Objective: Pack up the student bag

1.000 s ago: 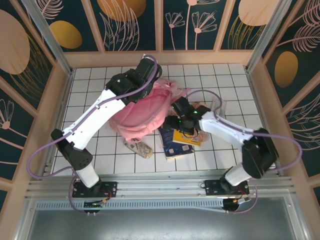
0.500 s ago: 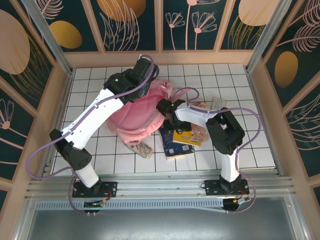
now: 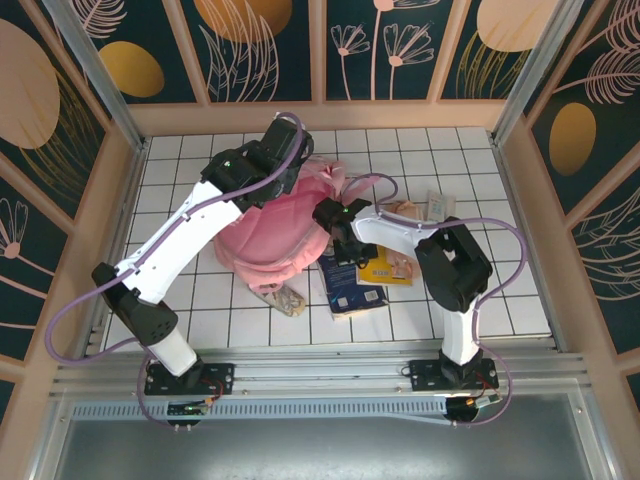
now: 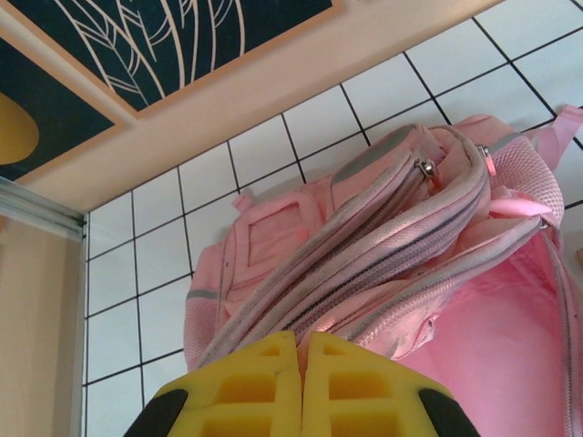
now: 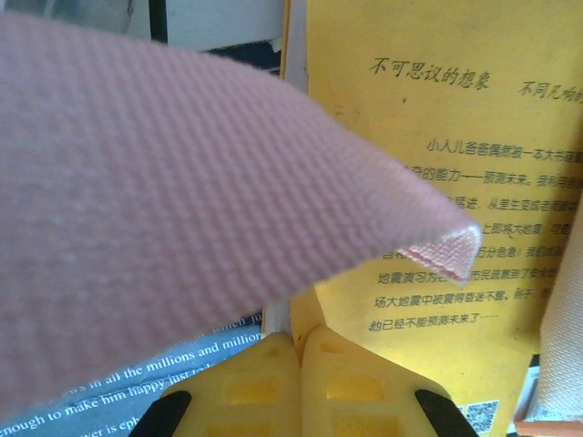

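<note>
White tiles with dark grid lines cover the bench (image 3: 180, 190), and near its middle lies the student bag (image 3: 272, 238). Its long axis runs diagonally from near-left to far-right, with the zip top and straps at the far-right end, and I judge that the mouth looks toward the right arm's side. The left end effector (image 4: 302, 339) has its yellow pads pressed together at the bag's rim fabric and seems to pinch it. The right end effector (image 5: 301, 335) is closed too, with a pink strap (image 5: 182, 164) just above it; whether it pinches the strap I cannot tell. Packing looks hardly begun: a blue book (image 3: 345, 282), a yellow book (image 3: 387, 268) and a small patterned pouch (image 3: 281, 297) lie outside, all left to go in.
</note>
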Available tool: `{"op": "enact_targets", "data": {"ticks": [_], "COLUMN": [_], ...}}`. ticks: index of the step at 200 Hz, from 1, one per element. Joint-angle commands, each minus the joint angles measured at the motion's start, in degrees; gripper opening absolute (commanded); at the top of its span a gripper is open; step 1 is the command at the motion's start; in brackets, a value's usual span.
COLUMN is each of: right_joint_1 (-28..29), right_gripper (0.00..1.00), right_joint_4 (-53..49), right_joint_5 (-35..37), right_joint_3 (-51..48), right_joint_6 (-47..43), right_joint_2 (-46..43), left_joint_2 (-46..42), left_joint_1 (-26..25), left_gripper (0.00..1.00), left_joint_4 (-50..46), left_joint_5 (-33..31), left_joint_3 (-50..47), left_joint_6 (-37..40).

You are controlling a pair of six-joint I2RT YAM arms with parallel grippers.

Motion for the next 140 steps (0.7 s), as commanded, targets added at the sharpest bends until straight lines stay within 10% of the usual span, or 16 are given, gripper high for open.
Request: {"op": "enact_targets", "data": {"ticks": [1, 140], "right_joint_1": [0.11, -1.75], "right_gripper": [0.0, 0.0], "right_joint_4": [-5.46, -26.44], "right_joint_5": [1.85, -4.03], "right_joint_3": [2.74, 30.14], "right_joint_6": [-0.27, 2.53], "right_joint_2": [-4.47, -17.86], "left_joint_2": [-3.35, 0.84], "left_joint_1": [0.36, 0.36], "left_gripper": [0.0, 0.0], "left_joint_4": [3.11, 2.84], "left_joint_5": [-1.15, -0.44], "left_joint_3": [0.08, 0.95], "left_joint_6": [-1.59, -1.4]}}
